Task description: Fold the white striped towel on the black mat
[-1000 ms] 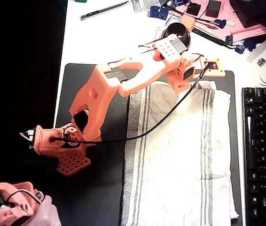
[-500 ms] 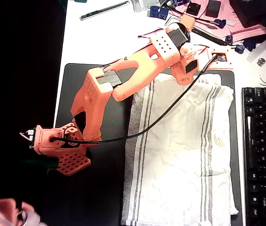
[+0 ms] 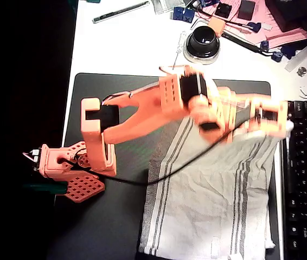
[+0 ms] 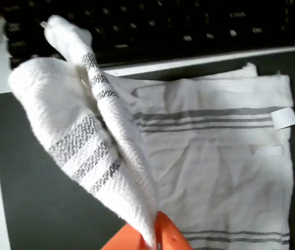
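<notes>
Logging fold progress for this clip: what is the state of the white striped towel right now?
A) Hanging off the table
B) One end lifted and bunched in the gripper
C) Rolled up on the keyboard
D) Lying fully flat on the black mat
B: in the wrist view the white striped towel rises bunched to the gripper, its other end flat on the black mat.

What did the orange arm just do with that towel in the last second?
The gripper, earlier at the top edge of the white striped towel, has swung toward the towel's lower edge and only a little right, lifting the pinched corner so the top edge bunches. The towel's lower half and the black mat stayed put.
</notes>
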Available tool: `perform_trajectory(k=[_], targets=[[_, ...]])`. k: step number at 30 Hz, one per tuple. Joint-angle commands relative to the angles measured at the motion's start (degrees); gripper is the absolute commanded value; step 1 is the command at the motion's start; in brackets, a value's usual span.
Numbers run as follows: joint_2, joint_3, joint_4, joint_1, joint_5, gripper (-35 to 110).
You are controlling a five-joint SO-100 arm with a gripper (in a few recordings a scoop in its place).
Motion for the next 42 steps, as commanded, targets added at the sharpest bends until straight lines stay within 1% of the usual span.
perform_trajectory(k=[1,4,11,23,24,28,30,36,42], targets=[[5.36,4.04,-2.02,4.75,-2.90,0],[5.71,7.03,-3.34,10.72,-5.45,0],[4.31,7.47,-4.92,23.47,-10.72,0],[1.85,22.50,-16.79,35.77,-16.00,0],[1.76,23.73,-17.14,36.30,-16.88,1],[2.55,27.51,-18.81,37.44,-18.46,15],[3.69,28.74,-18.37,37.27,-19.25,16],[6.68,28.39,-18.28,35.07,-15.91,18],[4.92,25.84,-21.09,28.56,-8.53,18]])
